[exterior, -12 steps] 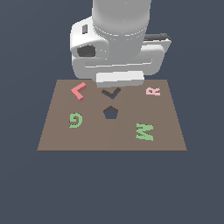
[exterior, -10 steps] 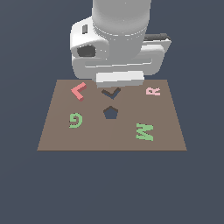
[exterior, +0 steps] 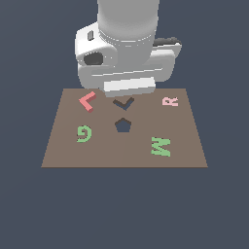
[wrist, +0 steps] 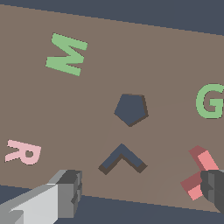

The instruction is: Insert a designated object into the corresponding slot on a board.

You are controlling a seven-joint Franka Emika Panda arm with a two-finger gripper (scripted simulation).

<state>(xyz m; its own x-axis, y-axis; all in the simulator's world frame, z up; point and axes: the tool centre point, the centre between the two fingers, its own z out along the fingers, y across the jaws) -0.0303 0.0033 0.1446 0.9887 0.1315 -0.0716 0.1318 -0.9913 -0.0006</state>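
Red L block lay ungrasped on the board, just beside the L slot. The gripper was held wide above; the approach was judged under way, with descent over the block required next.

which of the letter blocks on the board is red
The small red L-shaped letter block, near the brown board's far corner on the exterior view's left. The G and M are green; the R is pale pink.
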